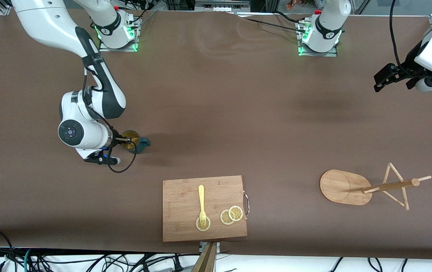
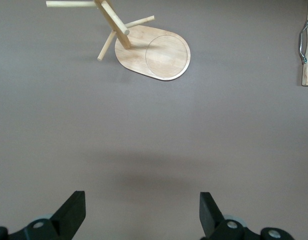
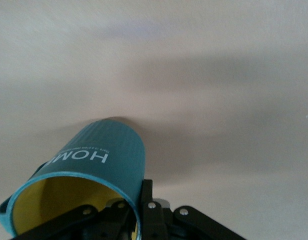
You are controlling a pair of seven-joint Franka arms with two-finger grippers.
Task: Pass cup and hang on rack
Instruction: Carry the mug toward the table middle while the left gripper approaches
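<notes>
A wide brown bench [image 1: 216, 113] carries everything, with two white robot arms based along its top edge. A rectangular wooden cutting board [image 1: 185, 200] lies nearest the front camera, holding a pale yellow fork [image 1: 201, 202] and three lemon slices [image 1: 231, 215]. Toward the left arm's end stands the light bamboo mug rack [image 1: 346, 187], oval base, post and thin pegs, ready to receive the cup. Toward the right arm's end, the small dark teal ribbed cup [image 1: 135, 141] with yellow inside stands on the bench. The right gripper [image 1: 119, 140] is clamped on its rim, one finger inside, probably to lift it for the handover. White lettering reads "HOME". The left gripper [image 2: 142, 212] waits with fingers apart, over bare bench.
</notes>
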